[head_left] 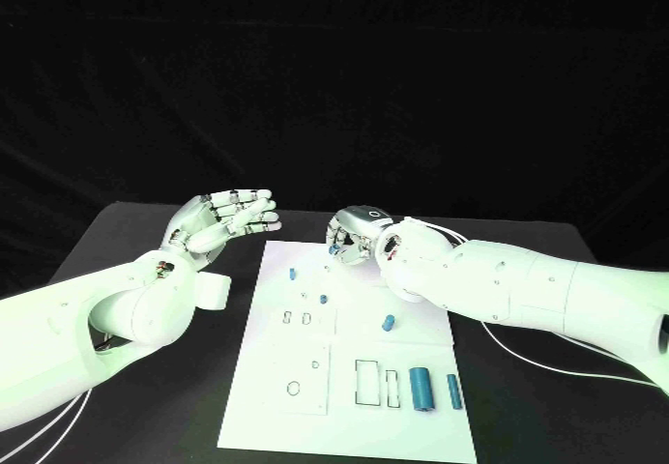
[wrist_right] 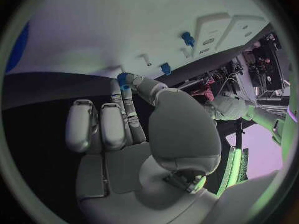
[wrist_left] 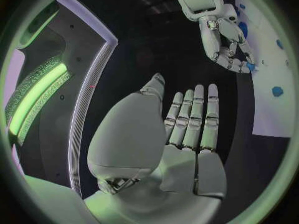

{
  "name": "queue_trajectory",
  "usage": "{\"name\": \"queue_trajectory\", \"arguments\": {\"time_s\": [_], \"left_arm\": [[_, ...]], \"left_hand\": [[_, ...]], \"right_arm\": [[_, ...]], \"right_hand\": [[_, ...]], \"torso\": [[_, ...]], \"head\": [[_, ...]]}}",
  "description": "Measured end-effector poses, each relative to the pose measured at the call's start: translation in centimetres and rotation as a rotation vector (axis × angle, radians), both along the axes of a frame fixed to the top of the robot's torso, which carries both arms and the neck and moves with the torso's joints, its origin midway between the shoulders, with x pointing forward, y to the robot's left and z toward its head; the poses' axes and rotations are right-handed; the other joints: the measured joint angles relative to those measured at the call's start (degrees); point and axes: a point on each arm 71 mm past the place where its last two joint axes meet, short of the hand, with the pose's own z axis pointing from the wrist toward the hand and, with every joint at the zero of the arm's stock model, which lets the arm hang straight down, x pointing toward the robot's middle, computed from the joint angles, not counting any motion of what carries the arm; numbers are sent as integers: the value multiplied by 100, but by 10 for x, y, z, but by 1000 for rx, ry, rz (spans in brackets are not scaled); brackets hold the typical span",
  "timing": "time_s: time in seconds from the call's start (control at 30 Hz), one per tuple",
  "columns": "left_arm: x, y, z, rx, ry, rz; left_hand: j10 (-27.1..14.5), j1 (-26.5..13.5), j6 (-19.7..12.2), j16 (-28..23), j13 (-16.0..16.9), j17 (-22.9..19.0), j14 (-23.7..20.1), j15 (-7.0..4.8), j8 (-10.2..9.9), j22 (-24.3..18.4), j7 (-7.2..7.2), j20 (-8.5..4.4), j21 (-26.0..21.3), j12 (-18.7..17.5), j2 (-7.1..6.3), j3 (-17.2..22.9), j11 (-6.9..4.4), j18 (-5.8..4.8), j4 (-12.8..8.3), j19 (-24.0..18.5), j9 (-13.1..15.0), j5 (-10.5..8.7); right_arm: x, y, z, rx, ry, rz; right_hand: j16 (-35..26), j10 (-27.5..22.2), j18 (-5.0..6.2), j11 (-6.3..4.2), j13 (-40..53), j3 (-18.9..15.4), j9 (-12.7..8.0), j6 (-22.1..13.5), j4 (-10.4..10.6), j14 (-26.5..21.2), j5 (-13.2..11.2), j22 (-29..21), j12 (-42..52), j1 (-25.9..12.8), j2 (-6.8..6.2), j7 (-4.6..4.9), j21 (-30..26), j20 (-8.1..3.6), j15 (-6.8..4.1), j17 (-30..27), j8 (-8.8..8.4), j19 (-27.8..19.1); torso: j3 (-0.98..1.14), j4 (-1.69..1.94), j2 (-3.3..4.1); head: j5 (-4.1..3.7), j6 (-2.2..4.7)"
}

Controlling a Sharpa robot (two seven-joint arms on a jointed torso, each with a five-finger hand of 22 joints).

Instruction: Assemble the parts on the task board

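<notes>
Plainly, from the head view, the right hand (head_left: 356, 235) pinches a small blue part (head_left: 336, 248) over the task board's (head_left: 349, 416) far edge; it looks light, rigid and smooth, best nipped at its sides. The left hand (head_left: 223, 220) hovers empty, fingers spread, beside the board. From the right wrist, the part (wrist_right: 122, 77) sits at the fingers' (wrist_right: 126, 102) tips.

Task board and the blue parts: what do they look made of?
Task board: looks like a rigid white plastic or coated plate, matte, with no glare and shallow outlined recesses; could be painted metal.
Blue parts, e.g. the large cylinder and the piece pinched by the right hand: uniform opaque blue with soft highlights, probably moulded or printed plastic. Not certain from the look alone.
</notes>
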Motion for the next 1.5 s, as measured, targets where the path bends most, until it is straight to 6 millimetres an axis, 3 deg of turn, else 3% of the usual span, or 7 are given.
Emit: {"name": "queue_trajectory", "arguments": {"time_s": [0.87, 0.9, 1.1, 1.17, 1.5], "left_arm": [[1, 1, 0, 1, 1, 3], [1, 1, 0, 1, 1, 3], [1, 1, -1, 2, 2, 2], [1, 1, -1, 2, 2, 2], [2, 2, -1, 3, 3, 4]], "left_hand": [[0, 0, 0, 0, 0, -1, 0, 0, 0, 0, 0, 0, 0, 0, 0, 0, 0, 0, 0, 0, 0, 0], [0, 0, 0, 0, 0, -1, 0, 0, 0, 0, 0, 0, 0, 0, 0, 0, 0, 0, 0, 0, 0, 0], [0, 0, 0, 0, 0, -2, 0, 0, 0, 0, 0, 0, 0, 0, 0, 0, 0, 0, 0, 0, 0, 0], [0, 0, 0, 0, 0, 0, 0, 0, 0, 0, 0, 0, 0, -6, 0, 0, 0, 0, 0, 0, 0, 0], [0, 0, 0, 0, 0, 12, 0, 0, 0, 0, 0, 0, 0, -23, 0, 0, 0, 0, 0, 0, 0, 0]], "right_arm": [[-2, -2, -4, -10, 13, -3], [-2, -2, -4, -10, 12, -3], [-3, -2, -7, -11, 18, -5], [-3, -2, -7, -9, 17, -6], [-7, -15, -6, 4, 14, -14]], "right_hand": [[-4, -54, 0, -54, 130, 0, 63, -181, 0, -5, 37, -106, -51, -102, -101, 52, -55, 79, 41, -114, -13, -82], [-28, -77, 1, -71, 159, -1, 70, -251, 0, -12, 48, -164, -84, -124, -123, 68, -94, 102, 74, -164, -39, -129], [-370, -797, 1, 113, -25, -65, -26, -881, 96, -150, 67, -792, -290, -215, -377, 203, -548, 234, 255, -742, -449, -588], [-478, -961, 90, 132, -64, -140, -35, -1002, 100, -191, 67, -972, -290, -196, -423, 214, -691, 252, 261, -909, -540, -702], [-522, -1037, 90, 135, -87, -230, -30, -1054, 102, -196, 67, -1090, -244, -174, -444, 198, -782, 257, 255, -1035, -586, -730]], "torso": [[-7, 7, 3], [-7, 7, 3], [-10, 9, 4], [-10, 9, 4], [-7, 6, 1]], "head": [[-8, -3], [-6, -3], [-5, 8], [-6, 9], [-6, 17]]}}
